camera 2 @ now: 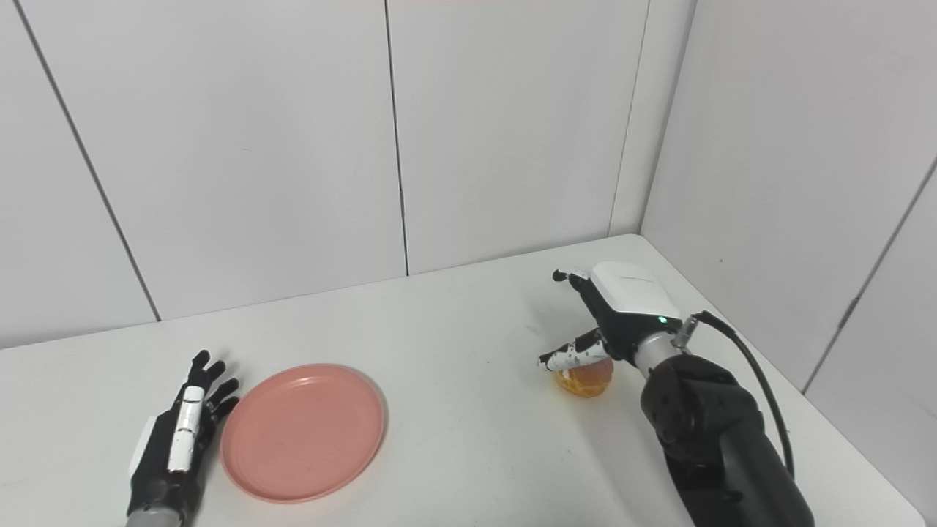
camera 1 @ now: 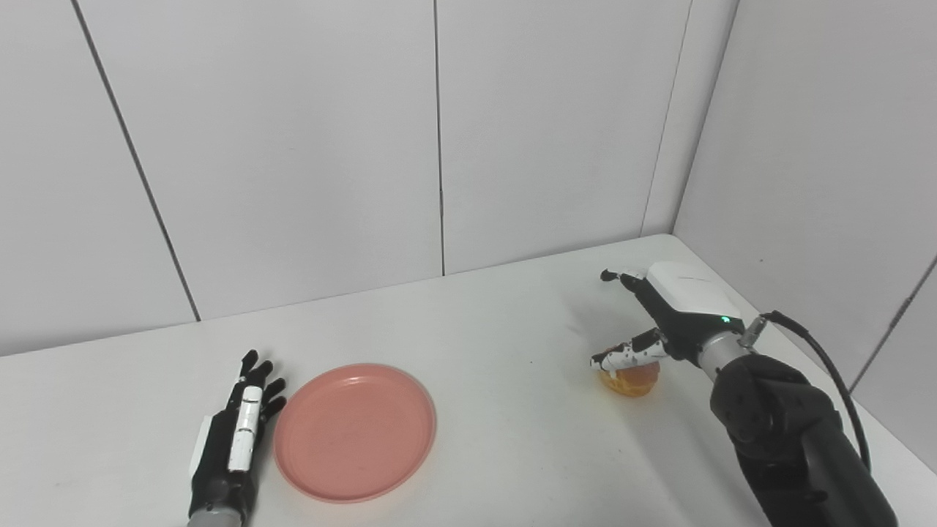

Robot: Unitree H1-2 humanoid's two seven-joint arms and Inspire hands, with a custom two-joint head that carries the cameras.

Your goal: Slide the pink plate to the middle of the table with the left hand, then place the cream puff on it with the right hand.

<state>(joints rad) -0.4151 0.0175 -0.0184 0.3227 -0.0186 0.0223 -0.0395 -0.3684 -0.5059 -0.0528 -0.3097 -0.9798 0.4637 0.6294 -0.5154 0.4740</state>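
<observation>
The empty pink plate (camera 1: 355,432) lies flat on the white table (camera 1: 498,344), left of centre near the front edge. My left hand (camera 1: 234,432) rests just beside the plate's left rim, fingers stretched forward and apart, holding nothing. At the right, the golden cream puff (camera 1: 631,380) sits on the table. Directly over it hovers my right hand (camera 1: 666,315), open: one finger reaches across the puff's top and another points away toward the back wall. The far side of the puff is hidden under the hand.
White wall panels close off the back and the right side, meeting at the table's far right corner. The table's right edge runs just beyond my right arm (camera 1: 790,439). A black cable (camera 1: 827,359) loops from the right wrist.
</observation>
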